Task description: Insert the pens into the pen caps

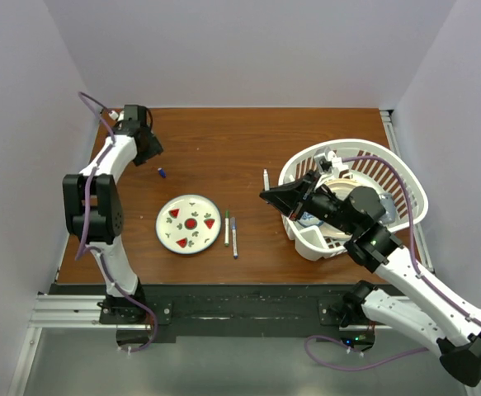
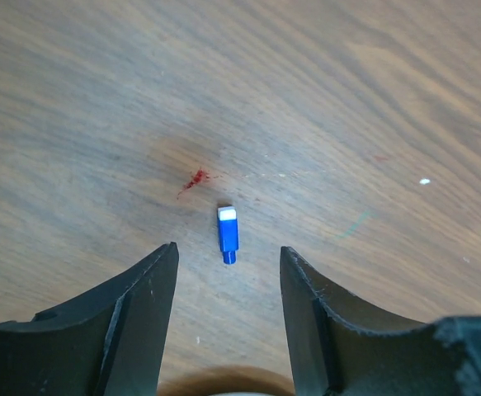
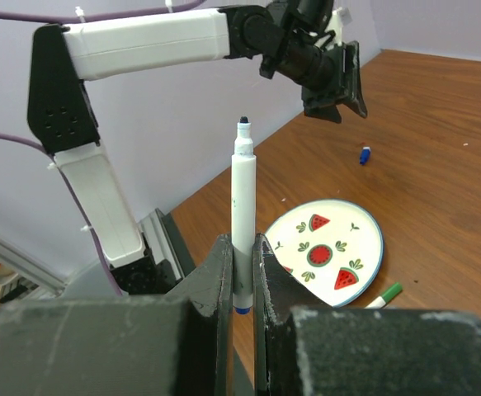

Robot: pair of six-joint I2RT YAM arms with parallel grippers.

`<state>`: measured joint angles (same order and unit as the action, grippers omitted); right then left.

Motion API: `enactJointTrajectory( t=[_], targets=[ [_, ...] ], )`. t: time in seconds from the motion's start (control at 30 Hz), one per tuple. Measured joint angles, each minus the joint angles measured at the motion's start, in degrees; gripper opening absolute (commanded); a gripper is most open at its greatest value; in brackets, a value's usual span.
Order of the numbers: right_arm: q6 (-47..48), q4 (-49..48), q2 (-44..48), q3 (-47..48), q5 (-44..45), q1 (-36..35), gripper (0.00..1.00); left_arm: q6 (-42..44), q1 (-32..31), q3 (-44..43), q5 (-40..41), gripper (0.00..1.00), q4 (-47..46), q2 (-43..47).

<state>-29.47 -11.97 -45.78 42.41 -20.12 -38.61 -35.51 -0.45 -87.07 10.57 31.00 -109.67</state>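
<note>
right fingers (image 3: 217, 285) pinch white pen (image 3: 242, 206).

A white-barrelled pen (image 3: 242, 206) stands upright at the centre of the right wrist view. Its dark tip is bare and uppermost, and its blue lower end is pinched in the right gripper (image 3: 240, 244). Near the middle of the overhead view, a white pen with a green end (image 1: 227, 228) and a darker grey pen (image 1: 233, 238) lie side by side, nearly parallel. A small blue cap (image 2: 227, 234) with a white end lies flat on the surface (image 2: 389, 91), in the upper left of the overhead view, well apart from them.

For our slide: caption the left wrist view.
Open left gripper framing a blue cap lying on the wooden table.
</note>
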Motion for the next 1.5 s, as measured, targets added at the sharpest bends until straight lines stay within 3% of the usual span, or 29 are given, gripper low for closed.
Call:
enactJointTrajectory(
  t=[0.27,0.8,0.9,1.0,1.07,1.13,1.3,1.5],
  targets=[
    [0.6,1.2,1.0,0.0,0.1,0.0,0.00,-2.7,-2.7,-3.9,2.3,0.53,1.9,-8.7],
    [1.7,2.3,2.4,0.0,1.2,0.0,0.00,-2.5,-3.0,-4.3,5.4,0.40,3.5,-12.6],
    [1.7,2.5,2.6,0.0,1.2,0.0,0.00,-2.3,-3.0,-4.4,6.0,0.35,3.6,-12.7],
    [1.7,2.7,2.8,0.0,1.3,0.0,0.00,-1.6,-3.0,-4.4,6.5,0.21,3.8,-12.7],
    [1.6,2.7,2.7,0.0,1.4,0.0,0.00,-1.0,-3.0,-4.2,6.7,0.06,3.5,-12.7],
    [1.4,2.8,2.6,0.0,1.6,0.0,0.00,-0.6,-3.0,-3.2,6.6,0.00,2.4,-12.2],
    [0.5,3.4,1.0,0.3,1.6,0.0,0.00,-0.2,-3.0,2.3,4.3,0.00,-1.9,-8.5],
    [-0.5,3.2,-2.7,0.4,1.1,0.0,0.00,0.2,-3.1,13.2,-5.6,0.00,-8.6,2.1]
  ],
)
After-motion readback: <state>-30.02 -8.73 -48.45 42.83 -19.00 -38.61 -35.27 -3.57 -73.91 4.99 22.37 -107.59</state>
